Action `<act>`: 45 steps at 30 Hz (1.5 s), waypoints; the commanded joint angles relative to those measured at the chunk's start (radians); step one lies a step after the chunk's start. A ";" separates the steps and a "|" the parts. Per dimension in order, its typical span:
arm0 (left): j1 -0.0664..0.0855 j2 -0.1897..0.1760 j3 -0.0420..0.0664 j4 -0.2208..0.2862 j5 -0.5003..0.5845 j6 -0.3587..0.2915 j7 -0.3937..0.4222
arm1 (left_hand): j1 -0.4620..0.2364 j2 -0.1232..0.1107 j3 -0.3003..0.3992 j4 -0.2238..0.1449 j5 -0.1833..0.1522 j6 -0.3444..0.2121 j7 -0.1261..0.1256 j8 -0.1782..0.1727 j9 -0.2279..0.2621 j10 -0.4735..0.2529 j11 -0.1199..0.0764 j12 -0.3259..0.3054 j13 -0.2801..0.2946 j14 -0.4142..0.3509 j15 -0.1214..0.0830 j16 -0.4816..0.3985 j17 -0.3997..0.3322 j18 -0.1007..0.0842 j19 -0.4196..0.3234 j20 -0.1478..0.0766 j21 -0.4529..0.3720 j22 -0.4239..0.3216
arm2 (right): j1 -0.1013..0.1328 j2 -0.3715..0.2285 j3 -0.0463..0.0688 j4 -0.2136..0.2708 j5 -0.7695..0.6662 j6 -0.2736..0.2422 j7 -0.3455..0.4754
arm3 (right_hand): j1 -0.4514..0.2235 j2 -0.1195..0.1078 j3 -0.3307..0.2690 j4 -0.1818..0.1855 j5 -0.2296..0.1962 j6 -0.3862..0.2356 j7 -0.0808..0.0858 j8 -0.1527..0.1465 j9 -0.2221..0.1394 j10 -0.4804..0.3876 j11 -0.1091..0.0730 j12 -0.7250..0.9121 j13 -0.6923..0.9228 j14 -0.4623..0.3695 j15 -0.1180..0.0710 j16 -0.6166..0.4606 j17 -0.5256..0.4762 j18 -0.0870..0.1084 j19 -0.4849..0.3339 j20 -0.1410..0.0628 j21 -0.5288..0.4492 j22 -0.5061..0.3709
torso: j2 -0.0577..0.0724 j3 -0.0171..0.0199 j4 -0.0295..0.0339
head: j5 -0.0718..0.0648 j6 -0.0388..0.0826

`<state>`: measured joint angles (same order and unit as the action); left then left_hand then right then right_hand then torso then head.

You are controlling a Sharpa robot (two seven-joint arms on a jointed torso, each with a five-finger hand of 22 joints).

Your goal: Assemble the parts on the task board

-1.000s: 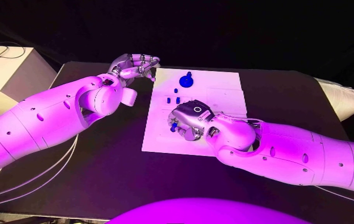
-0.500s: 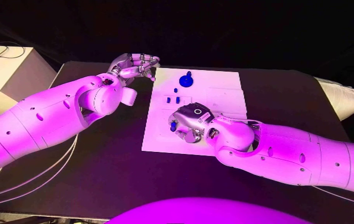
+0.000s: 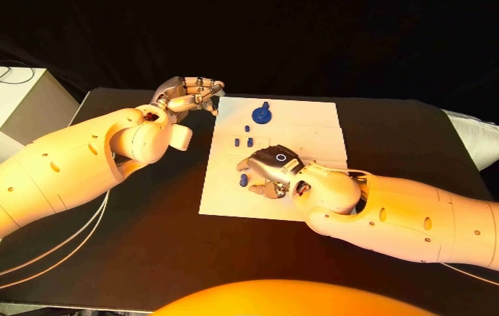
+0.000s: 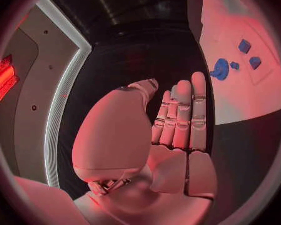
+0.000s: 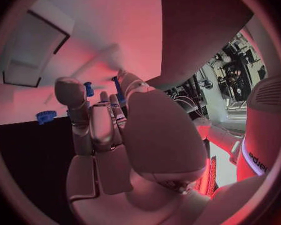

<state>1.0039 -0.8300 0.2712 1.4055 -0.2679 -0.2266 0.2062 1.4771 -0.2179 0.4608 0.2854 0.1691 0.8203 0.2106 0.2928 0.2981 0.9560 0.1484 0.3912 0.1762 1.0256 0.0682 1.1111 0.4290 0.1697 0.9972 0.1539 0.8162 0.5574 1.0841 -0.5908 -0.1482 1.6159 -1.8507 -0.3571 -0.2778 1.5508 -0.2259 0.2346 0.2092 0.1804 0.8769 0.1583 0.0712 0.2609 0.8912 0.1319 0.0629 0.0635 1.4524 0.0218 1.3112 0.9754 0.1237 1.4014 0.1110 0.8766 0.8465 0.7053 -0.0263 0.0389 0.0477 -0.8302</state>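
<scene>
The white task board [image 3: 312,114] lies mid-table. A round blue part [image 3: 263,115] sits near its far edge, with small blue parts [image 3: 244,142] just nearer. My right hand [image 3: 270,169] hangs low over the board's near left area, fingers bent down toward it, and I see nothing in them. One blue part [image 3: 244,180] lies on the board right beside its fingertips. In the right wrist view, two blue parts [image 5: 88,88] stand beyond the fingers [image 5: 100,120]. My left hand [image 3: 192,92] hovers off the board's far left corner, fingers partly curled, empty.
A white box [image 3: 26,99] stands off the table's left side and a pale object [image 3: 473,135] at the right edge. The board has shallow rectangular recesses [image 5: 31,45] on its right half. Black table [image 3: 135,208] surrounds the board.
The right hand has barely shifted over the board. The blue part beside its fingertips stays in place. The left arm is still.
</scene>
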 commanded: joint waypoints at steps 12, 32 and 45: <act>0.000 0.003 0.001 -0.002 -0.001 0.016 0.004 | 0.005 0.006 -0.009 0.001 0.002 -0.008 0.011 0.005 0.000 -0.009 -0.001 0.006 0.001 -0.005 0.001 -0.005 0.000 0.015 0.000 0.006 -0.008 -0.003 | 0.007 -0.087 0.024 0.047 0.132 -0.164 0.023 | 0.052 0.004 0.007 0.077 0.010 0.014 0.011 0.010 -0.020 0.088 -0.024 0.051 0.008 0.004 -0.008 -0.007 -0.006 0.017 0.015 -0.003 0.003 0.013 | -0.002 0.0001 -0.0022 | -0.015 0.016; -0.032 -0.018 0.001 0.020 0.004 0.014 0.015 | 0.005 0.006 -0.010 0.001 0.002 -0.009 0.011 0.006 0.000 -0.010 -0.001 0.007 0.001 -0.005 0.001 -0.005 0.000 0.015 0.000 0.006 -0.008 -0.003 | 0.156 -0.406 0.033 0.122 0.803 0.053 -0.086 | -0.232 -0.001 0.035 0.076 0.116 0.148 -0.066 0.204 0.096 0.557 -0.117 1.269 1.220 0.076 -0.087 0.153 0.316 -0.024 0.089 -0.076 0.201 0.228 | -0.021 0.0090 -0.0328 | -0.051 0.031; -0.058 -0.036 0.001 0.054 0.006 0.014 0.016 | 0.004 0.005 -0.012 0.001 0.002 -0.009 0.011 0.007 0.000 -0.010 -0.001 0.010 0.002 -0.005 0.001 -0.005 0.000 0.015 0.001 0.006 -0.009 -0.004 | 0.120 -0.437 0.016 0.145 0.767 0.083 -0.283 | -0.390 0.052 -0.130 0.085 0.183 0.155 -0.083 0.282 0.157 0.663 -0.134 1.486 1.483 0.109 -0.093 0.244 0.544 -0.060 0.112 -0.083 0.413 0.447 | -0.024 0.0107 -0.0346 | -0.065 0.028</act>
<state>0.9473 -0.8663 0.2711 1.4551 -0.2667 -0.2258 0.2085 1.4771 -0.2180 0.4552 0.2855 0.1691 0.8169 0.2072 0.2966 0.2981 0.9524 0.1447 0.3948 0.1764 1.0256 0.0682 1.1111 0.4290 0.1696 0.9971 0.1539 0.8120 0.5545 1.2082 -1.0337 -0.1321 1.7579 -1.0865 -0.3051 -0.4815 1.1677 -0.1728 0.1120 0.2938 0.3690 1.0344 0.0819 0.3481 0.4168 1.4669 0.0037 1.5446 1.3081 1.4668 -0.0647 1.5514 1.3082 0.0838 1.4645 0.0339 1.2873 1.2903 0.6806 -0.0162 0.0038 -0.0143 -0.8016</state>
